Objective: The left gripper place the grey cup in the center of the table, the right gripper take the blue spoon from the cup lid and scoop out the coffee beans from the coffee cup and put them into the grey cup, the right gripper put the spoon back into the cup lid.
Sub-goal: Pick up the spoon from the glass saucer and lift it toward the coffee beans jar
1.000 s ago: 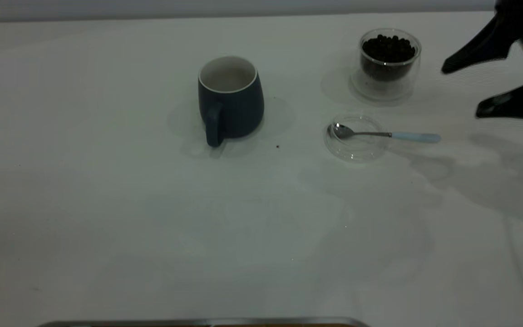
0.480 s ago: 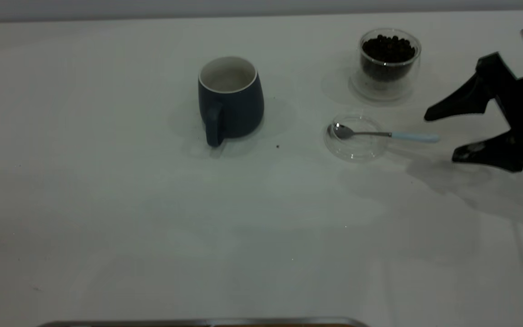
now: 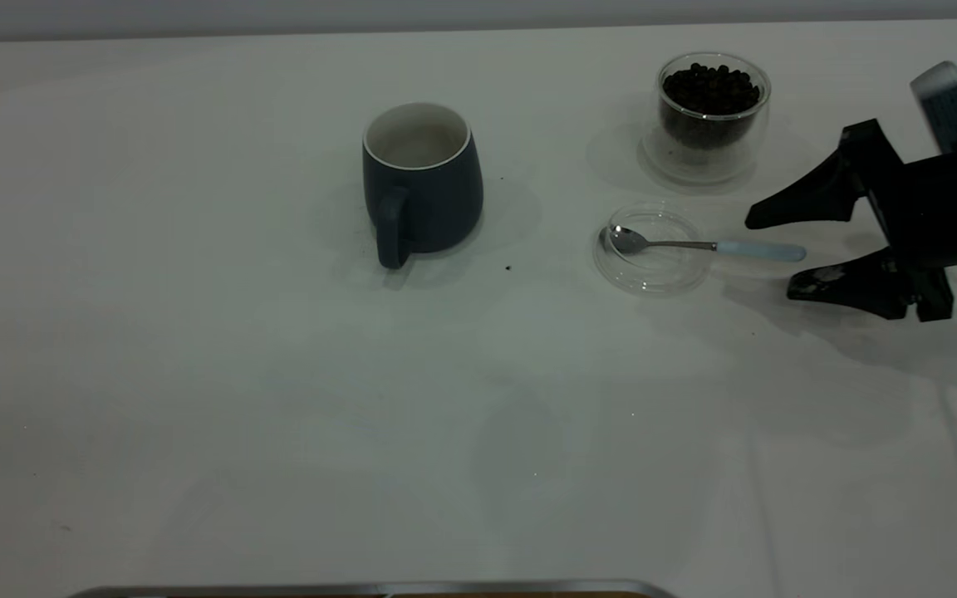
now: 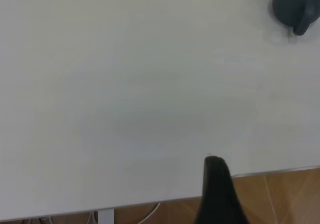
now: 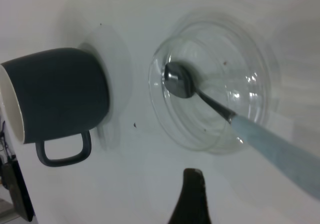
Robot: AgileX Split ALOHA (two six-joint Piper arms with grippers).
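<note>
Your right gripper [image 3: 777,253] is spread wide and empty, its tips straddling the end of the spoon [image 3: 707,246], whose bowl rests in the lid [image 3: 653,274]. Close off-centre and you may lever the spoon out or skid the lid.

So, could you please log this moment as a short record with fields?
grey cup: upright mid-table, empty
coffee cup: holds coffee beans
blue spoon: bowl in cup lid, handle pointing toward right gripper
right gripper: open, just off the handle tip, not touching
left gripper: near table edge, away from cup
</note>
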